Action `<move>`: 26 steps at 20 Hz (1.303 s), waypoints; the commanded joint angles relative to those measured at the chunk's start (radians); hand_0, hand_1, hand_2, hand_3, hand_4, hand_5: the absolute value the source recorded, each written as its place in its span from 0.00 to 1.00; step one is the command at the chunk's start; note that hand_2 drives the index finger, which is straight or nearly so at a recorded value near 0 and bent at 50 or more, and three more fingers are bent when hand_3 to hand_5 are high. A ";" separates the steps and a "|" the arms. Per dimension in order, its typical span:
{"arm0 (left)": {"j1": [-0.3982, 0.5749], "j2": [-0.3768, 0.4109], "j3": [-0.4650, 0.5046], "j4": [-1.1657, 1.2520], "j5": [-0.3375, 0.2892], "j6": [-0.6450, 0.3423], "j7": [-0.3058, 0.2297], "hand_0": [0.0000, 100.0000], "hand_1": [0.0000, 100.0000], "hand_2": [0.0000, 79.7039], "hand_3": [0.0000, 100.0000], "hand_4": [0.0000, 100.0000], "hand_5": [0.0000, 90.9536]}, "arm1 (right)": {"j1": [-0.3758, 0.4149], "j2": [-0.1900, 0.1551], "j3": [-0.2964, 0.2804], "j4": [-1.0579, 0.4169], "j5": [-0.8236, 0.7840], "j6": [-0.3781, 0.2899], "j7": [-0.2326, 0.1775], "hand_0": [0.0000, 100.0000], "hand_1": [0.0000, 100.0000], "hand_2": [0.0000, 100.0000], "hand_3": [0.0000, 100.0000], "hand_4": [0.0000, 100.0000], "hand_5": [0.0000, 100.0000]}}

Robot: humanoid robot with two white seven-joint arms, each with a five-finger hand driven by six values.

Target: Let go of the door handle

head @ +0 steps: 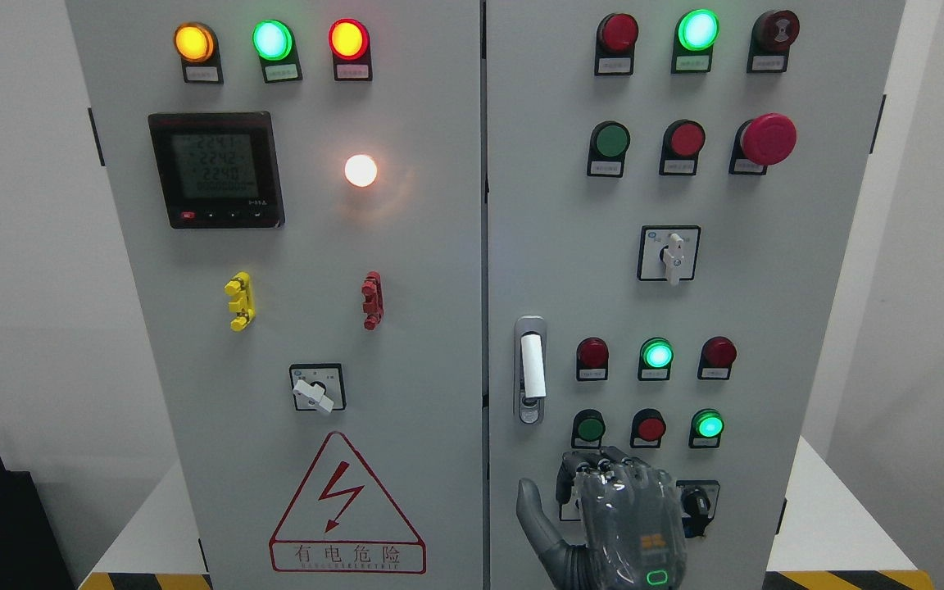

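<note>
Below the handle point(530, 369) on the right door point(767, 270), the right hand point(603, 512) hangs apart from it, fingers curled, thumb out, holding nothing. Release looks done; I would draw the hand straight back, clear of the buttons.

cabinet doors point(406, 344): smooth matt grey painted metal. door handle point(530, 370): brushed metal frame with a smooth white plastic grip. hand point(621, 512): glossy translucent grey plastic shell. lamps point(272, 39): glossy coloured plastic lenses. meter point(216, 170): black plastic bezel, shiny screen.
</note>
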 commanded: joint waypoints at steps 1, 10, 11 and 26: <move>0.000 0.000 0.011 0.017 0.000 0.000 0.000 0.12 0.39 0.00 0.00 0.00 0.00 | -0.027 0.000 0.002 -0.020 0.005 0.017 0.017 0.49 0.05 0.96 1.00 0.93 0.94; 0.000 0.000 0.011 0.017 0.000 0.000 0.000 0.12 0.39 0.00 0.00 0.00 0.00 | -0.063 0.000 0.004 -0.018 0.032 0.023 0.065 0.44 0.02 0.96 1.00 0.93 0.95; 0.000 0.000 0.011 0.017 0.000 -0.002 0.000 0.12 0.39 0.00 0.00 0.00 0.00 | -0.066 0.000 0.004 -0.018 0.034 0.028 0.066 0.44 0.01 0.96 1.00 0.93 0.95; 0.000 -0.002 0.011 0.017 0.000 0.000 0.000 0.12 0.39 0.00 0.00 0.00 0.00 | -0.132 0.000 0.004 0.019 0.045 0.078 0.126 0.41 0.00 0.96 1.00 0.93 0.95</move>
